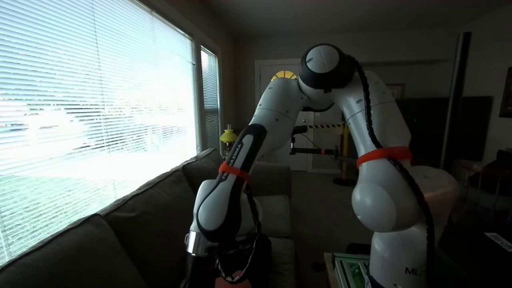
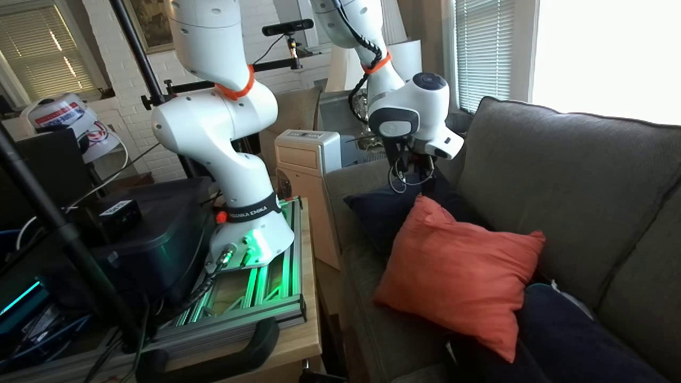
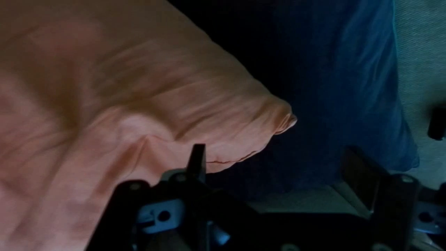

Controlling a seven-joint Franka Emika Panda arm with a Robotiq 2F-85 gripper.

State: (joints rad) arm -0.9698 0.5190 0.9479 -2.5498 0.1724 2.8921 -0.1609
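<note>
My gripper is open, with its two dark fingers wide apart and nothing between them. In an exterior view the gripper points down over the couch, by the far corner of an orange pillow. In the wrist view the orange pillow fills the left side, and its corner reaches above the space between the fingers. A dark blue pillow lies beneath it; it also shows in an exterior view. Whether the left finger touches the orange pillow cannot be told. In an exterior view the gripper is dark and cut off by the bottom edge.
The grey couch has a tall backrest along the window. Another dark blue pillow lies beside the orange one. The robot base stands on a wooden table with a metal frame. A white cabinet stands by the couch arm.
</note>
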